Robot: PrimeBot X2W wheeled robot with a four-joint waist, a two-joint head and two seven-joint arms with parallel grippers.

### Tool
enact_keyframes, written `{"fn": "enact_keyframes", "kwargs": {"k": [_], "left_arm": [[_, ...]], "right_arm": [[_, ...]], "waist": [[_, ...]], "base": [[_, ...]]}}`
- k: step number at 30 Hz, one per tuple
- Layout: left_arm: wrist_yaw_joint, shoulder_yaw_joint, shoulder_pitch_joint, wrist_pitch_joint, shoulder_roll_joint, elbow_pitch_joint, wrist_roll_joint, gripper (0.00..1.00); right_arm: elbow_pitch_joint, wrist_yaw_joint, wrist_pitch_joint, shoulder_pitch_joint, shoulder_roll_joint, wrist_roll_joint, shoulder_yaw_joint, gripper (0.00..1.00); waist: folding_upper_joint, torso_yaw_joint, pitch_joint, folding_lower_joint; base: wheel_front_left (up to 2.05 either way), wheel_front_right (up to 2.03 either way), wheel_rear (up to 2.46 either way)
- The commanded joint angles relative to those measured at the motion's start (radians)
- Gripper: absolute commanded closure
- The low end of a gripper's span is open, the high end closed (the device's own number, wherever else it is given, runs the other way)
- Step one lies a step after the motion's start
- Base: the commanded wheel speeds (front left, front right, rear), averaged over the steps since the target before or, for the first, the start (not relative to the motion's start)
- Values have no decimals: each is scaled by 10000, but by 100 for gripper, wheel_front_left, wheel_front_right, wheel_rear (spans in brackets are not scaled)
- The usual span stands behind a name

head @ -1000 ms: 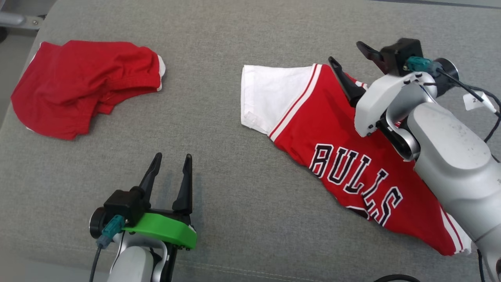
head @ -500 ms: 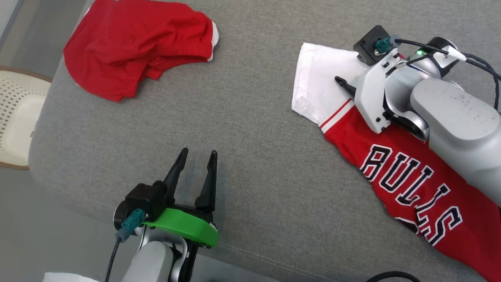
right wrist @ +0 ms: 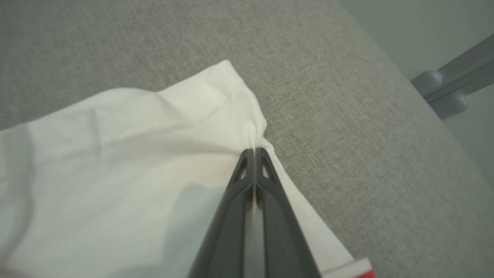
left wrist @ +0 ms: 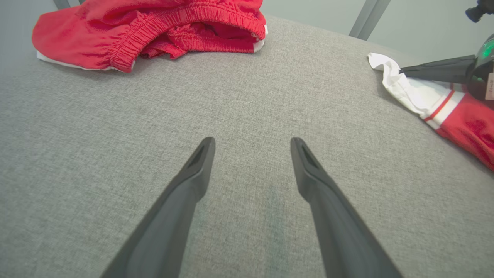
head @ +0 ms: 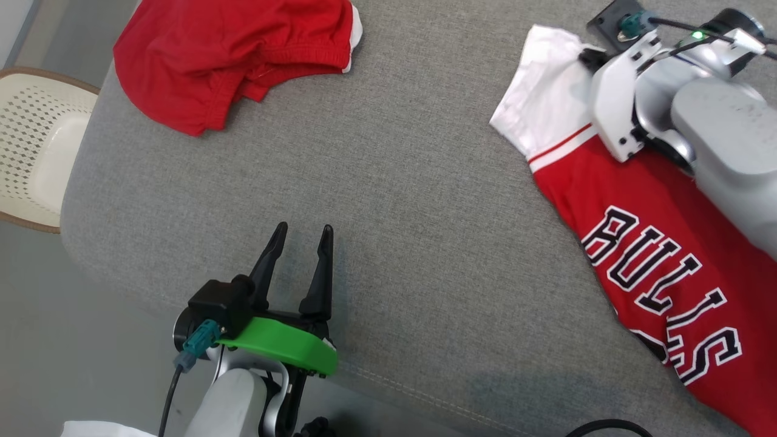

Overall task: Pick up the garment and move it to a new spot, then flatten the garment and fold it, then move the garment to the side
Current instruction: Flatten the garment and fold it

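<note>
The garment is a red BULLS jersey (head: 643, 206) with a white sleeve (head: 546, 103), lying at the right of a grey cushion (head: 413, 182). My right gripper (right wrist: 254, 150) is shut on the far edge of that sleeve (right wrist: 135, 154), and the cloth puckers at its tips. In the head view the right gripper (head: 587, 57) sits at the sleeve's top corner, mostly behind its white wrist. My left gripper (head: 303, 227) hangs open over bare cushion near the front edge, fingers (left wrist: 193, 181) apart with nothing between them.
Crumpled red shorts (head: 230, 54) lie at the cushion's far left (left wrist: 154, 27). A pale perforated basket (head: 36, 145) stands on the floor beyond the cushion's left edge. Grey metal legs (right wrist: 451, 88) show past the far edge by the sleeve.
The head camera has swung, shifting the whole picture. My right gripper, open above the jersey a second ago, came down on the white sleeve and shut on its edge. The left gripper stayed open but shifted and turned a little.
</note>
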Motion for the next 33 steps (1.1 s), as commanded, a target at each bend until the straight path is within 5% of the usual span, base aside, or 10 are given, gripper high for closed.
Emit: {"fn": "enact_keyframes", "kwargs": {"k": [1,6,11,16,17,18,27,33], "left_arm": [[58,-7,-221,-1,-5,-61,3,0],[82,-24,-225,-1,-2,-156,38,0],[-28,-48,-189,-1,0,-122,140,0],[-96,-34,-59,-1,0,-43,232,0],[-111,-25,-43,-1,-2,-25,278,0],[-112,-4,-39,-1,0,-17,304,0],[-232,332,35,-1,6,251,743,0],[-389,698,337,-1,6,502,1088,0]], "right_arm": [[584,-45,-307,-161,-316,-184,-177,100],[1651,-36,-1360,-932,-340,-763,-821,100],[3717,-36,-2511,-1898,-909,-1415,-1960,100],[4344,-36,-2790,-1856,-1719,-1429,-2982,100],[4370,-36,-2729,-1663,-1823,-1290,-3248,45],[4372,-36,-2815,-1496,-1880,-1190,-3509,0],[4306,-34,-4174,506,-1014,-622,-4983,0],[2633,-34,-4337,2281,-380,-191,-5733,0]], "waist": [[0,-83,40,0],[0,-213,92,0],[0,-296,49,0],[0,-383,-29,0],[0,-433,-38,0],[0,-500,-44,0],[0,-1342,-720,0],[0,-2010,-1581,0]], "base": [[0,0,0],[0,0,0],[0,0,0],[0,0,0],[0,0,0],[0,0,0],[0,0,0],[0,0,0]]}}
